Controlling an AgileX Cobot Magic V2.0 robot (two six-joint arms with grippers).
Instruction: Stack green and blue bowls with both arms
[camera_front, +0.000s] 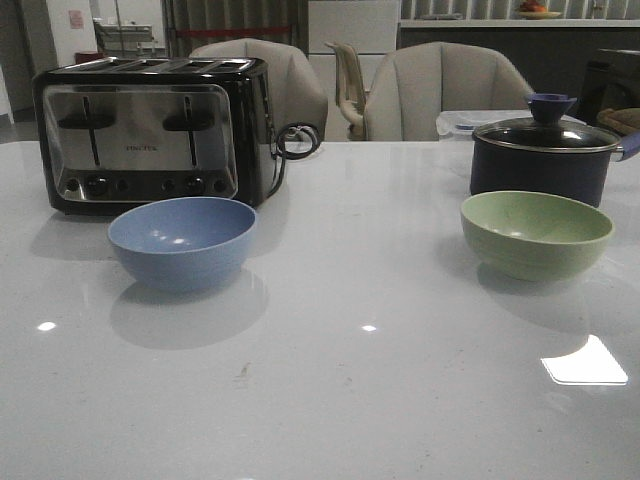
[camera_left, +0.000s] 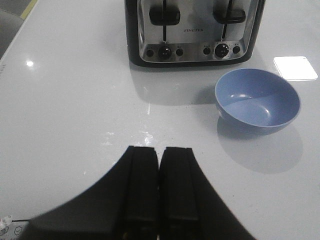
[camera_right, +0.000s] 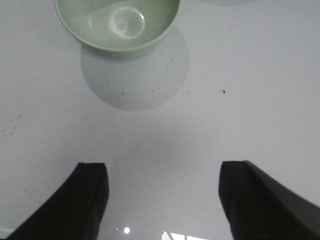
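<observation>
Left wrist view: the left gripper (camera_left: 159, 190) hangs above the white table (camera_left: 65, 115) with its two dark fingers (camera_left: 141, 185) pressed together, only a thin seam between them, nothing held. Ahead of the fingertips and off to one side sits the blue bowl (camera_left: 257, 100), upright and empty, well apart from the gripper. Just beyond the bowl, near it but not touching, stands a chrome four-slot toaster (camera_left: 192, 30) with its knobs facing the camera. A bright patch of reflected light (camera_left: 295, 67) lies on the table beside the bowl.

Right wrist view: the right gripper (camera_right: 162, 200) has its fingers (camera_right: 90, 195) spread wide apart — bare tabletop shows between them, and they grip nothing. Ahead of the gap, offset toward one finger, the green bowl (camera_right: 117, 25) stands upright and empty, cut off by the edge of the view; its round shadow falls on the table between bowl and gripper.

Front view: neither gripper appears. The blue bowl (camera_front: 182, 242) stands on the robot's left side of the table (camera_front: 330, 400), just in front of the toaster (camera_front: 155, 130); the green bowl (camera_front: 536, 233) stands on the right side, just in front of a dark pot with a glass lid (camera_front: 545, 150). The two bowls are well apart — not stacked. Padded chairs (camera_front: 440, 90) stand behind the table.
</observation>
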